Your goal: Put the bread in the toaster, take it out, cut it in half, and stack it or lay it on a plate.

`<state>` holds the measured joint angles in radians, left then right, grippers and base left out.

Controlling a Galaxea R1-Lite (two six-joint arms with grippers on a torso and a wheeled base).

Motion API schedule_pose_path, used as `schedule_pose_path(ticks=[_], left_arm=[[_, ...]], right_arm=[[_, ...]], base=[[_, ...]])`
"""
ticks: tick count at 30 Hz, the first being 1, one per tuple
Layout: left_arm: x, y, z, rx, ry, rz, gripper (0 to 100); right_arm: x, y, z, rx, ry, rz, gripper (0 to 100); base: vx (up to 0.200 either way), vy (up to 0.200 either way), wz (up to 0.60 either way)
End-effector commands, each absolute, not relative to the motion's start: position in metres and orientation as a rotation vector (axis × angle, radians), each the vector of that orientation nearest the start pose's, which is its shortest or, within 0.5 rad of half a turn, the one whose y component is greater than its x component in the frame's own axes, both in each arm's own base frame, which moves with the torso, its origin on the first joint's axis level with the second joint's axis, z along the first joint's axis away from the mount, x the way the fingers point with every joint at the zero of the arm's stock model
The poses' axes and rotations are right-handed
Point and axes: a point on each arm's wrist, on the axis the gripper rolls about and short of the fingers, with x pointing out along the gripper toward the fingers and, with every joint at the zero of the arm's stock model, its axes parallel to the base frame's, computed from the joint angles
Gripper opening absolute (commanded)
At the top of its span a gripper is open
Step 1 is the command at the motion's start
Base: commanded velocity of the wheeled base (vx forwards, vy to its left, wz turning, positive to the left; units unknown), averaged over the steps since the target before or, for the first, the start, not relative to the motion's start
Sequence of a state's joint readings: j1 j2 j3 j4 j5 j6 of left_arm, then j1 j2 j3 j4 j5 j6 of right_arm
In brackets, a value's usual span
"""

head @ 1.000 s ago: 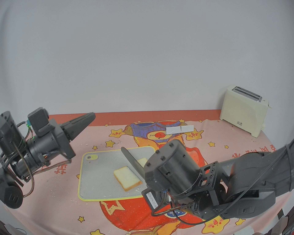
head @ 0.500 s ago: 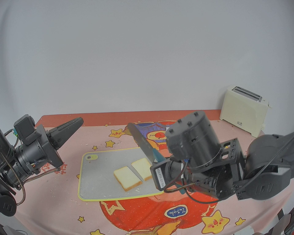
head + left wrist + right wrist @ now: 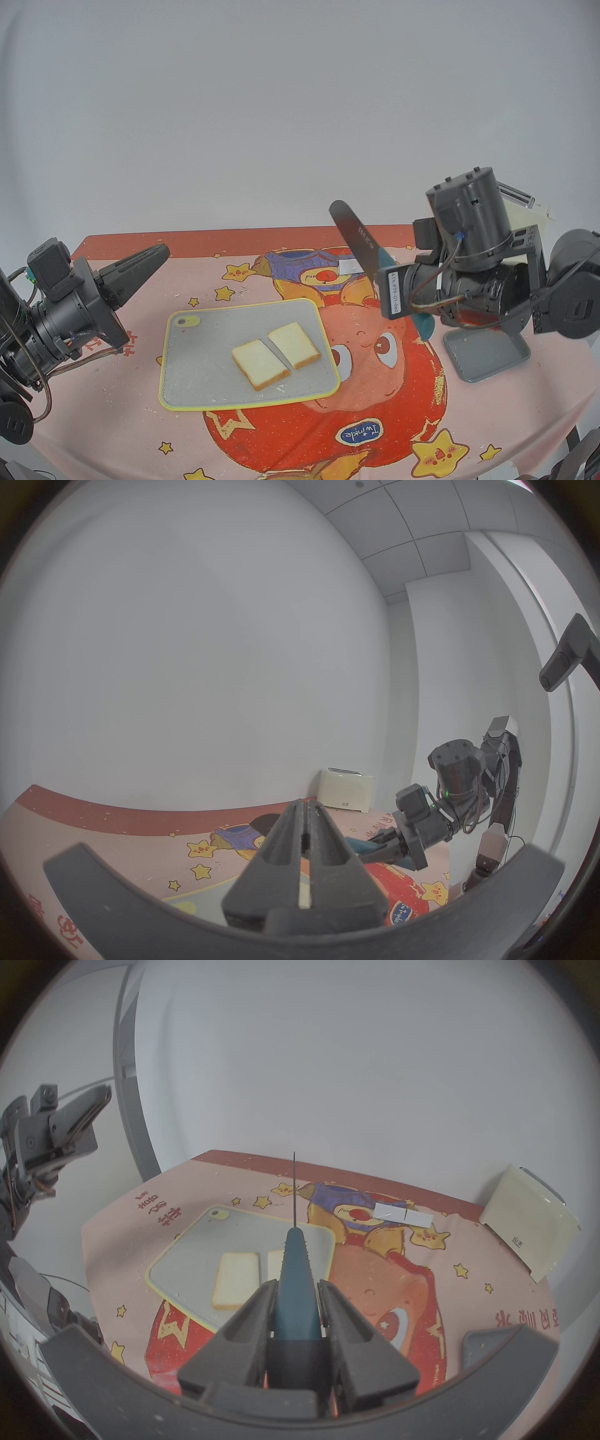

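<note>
Two halves of bread [image 3: 275, 354] [image 3: 236, 1279] lie side by side on the grey cutting board [image 3: 200, 362] [image 3: 187, 1260], a narrow gap between them. My right gripper [image 3: 390, 284] [image 3: 296, 1310] is shut on a knife [image 3: 359, 239] [image 3: 294, 1272] by its teal handle, held in the air right of the board with the blade pointing up and to the left. My left gripper [image 3: 147, 257] [image 3: 304, 849] hangs shut and empty over the table's left edge. The cream toaster [image 3: 531, 215] [image 3: 528, 1222] [image 3: 345, 788] stands at the back right, partly behind the right arm.
A grey plate sits on the patterned tablecloth under the right arm. A white paper strip [image 3: 403, 1215] lies on the cloth behind the board. Open cloth lies in front of the board.
My right gripper has lifted the knife off the board and carried it up and to the right, uncovering both bread halves. The left arm drew back to the left and lower.
</note>
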<state>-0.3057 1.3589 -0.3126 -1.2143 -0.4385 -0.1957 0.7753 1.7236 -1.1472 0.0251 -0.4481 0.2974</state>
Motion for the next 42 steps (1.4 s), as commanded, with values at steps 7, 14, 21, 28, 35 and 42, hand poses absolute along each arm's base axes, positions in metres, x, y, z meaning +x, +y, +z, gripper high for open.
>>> schedule_pose_path(ticks=[7, 14, 21, 28, 35, 42], left_arm=[[0.177, -0.066, 0.196, -0.173, -0.095, -0.759, 0], [0.176, -0.067, 0.195, -0.173, -0.090, -0.760, 0], [0.176, -0.066, 0.193, -0.173, -0.085, -0.761, 0], [0.176, -0.066, 0.193, -0.172, -0.083, -0.761, 0], [0.175, -0.066, 0.191, -0.173, -0.077, -0.761, 0], [0.175, -0.066, 0.191, -0.173, -0.077, -0.761, 0]], right_arm=[[0.265, 0.200, 0.182, -0.079, 0.600, 0.136, 0], [0.284, 0.203, 0.162, -0.071, 0.606, 0.109, 0], [0.287, 0.205, 0.160, -0.061, 0.591, 0.113, 0], [0.292, 0.208, 0.147, -0.078, 0.620, 0.106, 0], [0.291, 0.210, 0.146, -0.077, 0.622, 0.107, 0], [0.292, 0.209, 0.145, -0.076, 0.624, 0.104, 0]], base=[[0.000, 0.000, 0.00], [0.000, 0.000, 0.00], [0.000, 0.000, 0.00], [0.000, 0.000, 0.00], [0.000, 0.000, 0.00], [0.000, 0.000, 0.00]])
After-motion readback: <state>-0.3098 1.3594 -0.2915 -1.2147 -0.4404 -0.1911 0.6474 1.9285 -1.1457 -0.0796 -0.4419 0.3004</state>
